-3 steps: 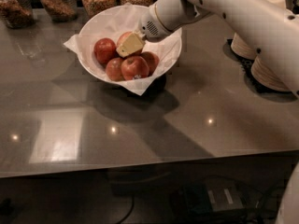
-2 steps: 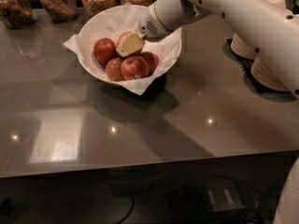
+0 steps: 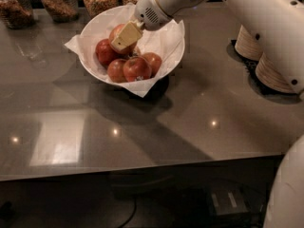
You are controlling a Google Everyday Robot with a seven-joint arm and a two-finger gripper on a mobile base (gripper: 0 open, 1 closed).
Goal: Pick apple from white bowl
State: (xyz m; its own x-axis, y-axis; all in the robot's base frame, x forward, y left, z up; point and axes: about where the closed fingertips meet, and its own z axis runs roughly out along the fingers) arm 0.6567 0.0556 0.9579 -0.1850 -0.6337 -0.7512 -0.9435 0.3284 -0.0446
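The white bowl (image 3: 93,72), lined with crumpled white paper, stands at the back middle of the dark counter (image 3: 190,122). My gripper (image 3: 122,36) reaches into it from the upper right. It is shut on the apple (image 3: 115,32), a paler pinkish fruit that shows behind the beige finger pad (image 3: 127,36). The apple sits just above the several darker red apples (image 3: 137,68) that lie in the bowl. The far finger is hidden behind the fruit.
Several glass jars of dry food (image 3: 58,2) line the counter's back edge. Stacked beige disposable bowls (image 3: 273,72) stand at the right, under my arm. The counter's front edge runs across the lower part of the view.
The gripper has moved a little up and to the left with the pale apple in it, rising off the red apples. The bowl has not moved.
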